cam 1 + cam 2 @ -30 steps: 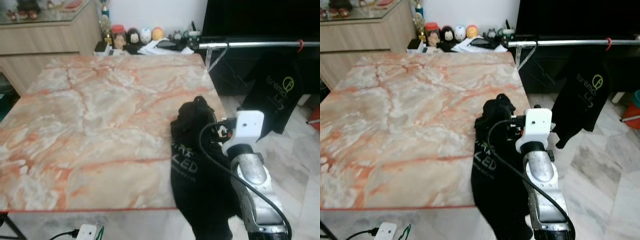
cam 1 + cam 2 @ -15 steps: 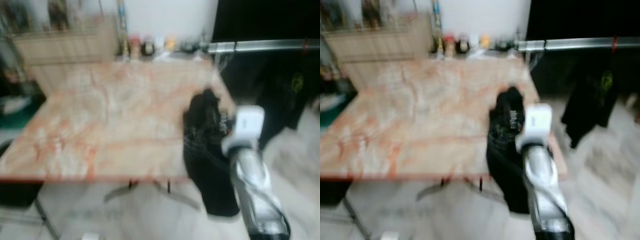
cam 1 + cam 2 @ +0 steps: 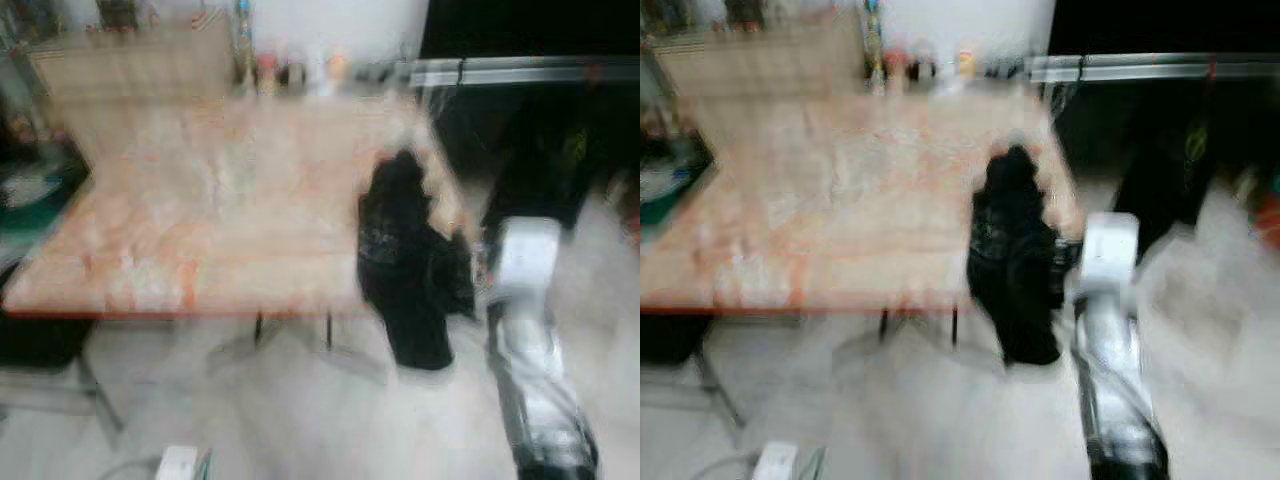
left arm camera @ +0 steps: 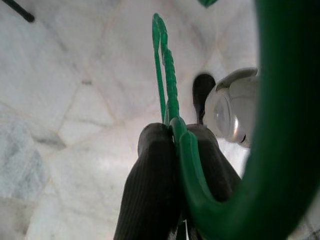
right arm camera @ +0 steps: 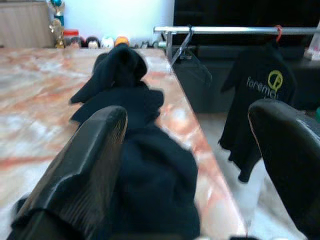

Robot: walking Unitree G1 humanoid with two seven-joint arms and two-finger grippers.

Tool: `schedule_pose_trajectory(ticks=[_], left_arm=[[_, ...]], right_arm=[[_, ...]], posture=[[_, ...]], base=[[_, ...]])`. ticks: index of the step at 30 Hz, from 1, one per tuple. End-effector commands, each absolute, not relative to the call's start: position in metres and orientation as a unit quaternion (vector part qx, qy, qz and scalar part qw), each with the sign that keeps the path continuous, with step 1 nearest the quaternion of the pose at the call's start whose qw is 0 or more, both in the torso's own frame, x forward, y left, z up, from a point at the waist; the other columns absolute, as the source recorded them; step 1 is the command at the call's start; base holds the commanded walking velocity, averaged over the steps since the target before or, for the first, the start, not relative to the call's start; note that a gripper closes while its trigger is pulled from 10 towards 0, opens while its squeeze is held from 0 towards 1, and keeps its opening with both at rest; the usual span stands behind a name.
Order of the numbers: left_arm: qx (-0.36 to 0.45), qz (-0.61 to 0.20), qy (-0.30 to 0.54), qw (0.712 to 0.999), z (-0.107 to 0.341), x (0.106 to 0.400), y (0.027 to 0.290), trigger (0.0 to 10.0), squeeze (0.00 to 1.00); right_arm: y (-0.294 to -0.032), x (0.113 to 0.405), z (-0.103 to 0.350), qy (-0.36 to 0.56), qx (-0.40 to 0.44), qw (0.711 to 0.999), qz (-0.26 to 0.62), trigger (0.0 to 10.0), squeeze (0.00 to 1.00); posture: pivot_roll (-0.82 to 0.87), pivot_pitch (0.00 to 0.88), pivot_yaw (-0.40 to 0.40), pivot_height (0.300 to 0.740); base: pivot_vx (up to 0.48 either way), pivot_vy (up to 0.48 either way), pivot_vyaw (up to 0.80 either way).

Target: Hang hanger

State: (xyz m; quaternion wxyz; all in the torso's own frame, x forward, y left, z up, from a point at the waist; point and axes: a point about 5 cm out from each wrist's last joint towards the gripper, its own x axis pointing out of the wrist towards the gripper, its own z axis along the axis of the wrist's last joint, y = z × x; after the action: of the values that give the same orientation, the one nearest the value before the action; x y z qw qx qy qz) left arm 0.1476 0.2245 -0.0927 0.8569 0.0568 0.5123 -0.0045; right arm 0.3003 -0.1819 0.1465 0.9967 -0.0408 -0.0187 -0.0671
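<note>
Left hand [image 4: 175,150] pinching green hanger [image 4: 167,85] for carrying to rail [image 5: 235,30]; right hand [image 5: 187,165] spread beside black garment [image 5: 130,100] draping over worktop [image 5: 45,95] edge.

Green hanger [image 4: 172,107], black garment [image 5: 135,150]

1. The head camera has drawn back from the table [image 3: 200,230]: a second ago its front edge lay near the bottom of the eye views, and now it sits mid-picture, with the table legs [image 3: 258,328] and pale floor [image 3: 300,420] showing beneath.
2. The eye views, sharp a second ago, are now smeared with motion blur.
3. The right arm [image 3: 530,340], earlier overlapping the black garment [image 3: 405,270] on the table's right edge, now stands just to that garment's right.
4. The right gripper [image 5: 187,115] has come off the cloth, fingers spread wide, garment lying ahead between them.
</note>
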Motion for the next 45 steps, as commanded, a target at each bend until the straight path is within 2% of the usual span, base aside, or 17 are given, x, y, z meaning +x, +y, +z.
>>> schedule_pose_trajectory(ticks=[1,6,12,22,28,30,35,45], left_arm=[[0.059,-0.005,0.517,0.854,-0.094,0.146,0.224,10.0,0.00],[0.062,-0.008,0.518,0.853,-0.094,0.146,0.223,10.0,0.00],[0.066,-0.009,0.519,0.852,-0.094,0.148,0.221,10.0,0.00],[0.073,-0.012,0.523,0.849,-0.094,0.144,0.224,10.0,0.00],[0.065,-0.009,0.518,0.853,-0.093,0.144,0.229,10.0,0.00],[0.065,-0.009,0.517,0.853,-0.093,0.145,0.229,10.0,0.00],[0.075,-0.017,0.520,0.851,-0.092,0.150,0.224,10.0,0.00],[0.090,-0.027,0.523,0.847,-0.094,0.150,0.217,10.0,0.00]], right_arm=[[-0.185,0.300,0.142,-0.012,-0.046,0.996,-0.072,10.0,0.00],[-0.189,0.299,0.126,0.013,-0.051,0.995,-0.082,10.0,0.00],[-0.203,0.296,0.082,0.097,-0.053,0.989,-0.103,10.0,0.00],[-0.194,0.281,0.011,0.236,-0.075,0.967,-0.059,10.0,0.00],[-0.185,0.250,-0.037,0.351,-0.053,0.934,-0.036,10.0,0.00],[-0.184,0.246,-0.041,0.363,-0.051,0.930,-0.035,10.0,0.00],[-0.192,0.209,-0.069,0.439,-0.040,0.896,-0.043,10.0,0.00],[-0.197,0.179,-0.085,0.465,-0.020,0.883,-0.060,10.0,0.00]], posture=[[0.08,0.000,0.015,0.740],[0.08,0.000,0.017,0.740],[0.08,0.000,0.019,0.740],[0.07,0.000,0.024,0.740],[0.07,0.000,0.029,0.740],[0.07,0.000,0.029,0.740],[0.07,0.000,0.026,0.740],[0.07,0.000,0.022,0.740]], base=[[-0.285,0.000,0.00],[-0.223,0.000,0.00],[0.000,0.000,0.00],[0.000,0.000,0.00],[0.000,0.000,0.00],[0.000,0.000,0.00],[0.000,0.000,0.00],[0.000,-0.147,0.00]])
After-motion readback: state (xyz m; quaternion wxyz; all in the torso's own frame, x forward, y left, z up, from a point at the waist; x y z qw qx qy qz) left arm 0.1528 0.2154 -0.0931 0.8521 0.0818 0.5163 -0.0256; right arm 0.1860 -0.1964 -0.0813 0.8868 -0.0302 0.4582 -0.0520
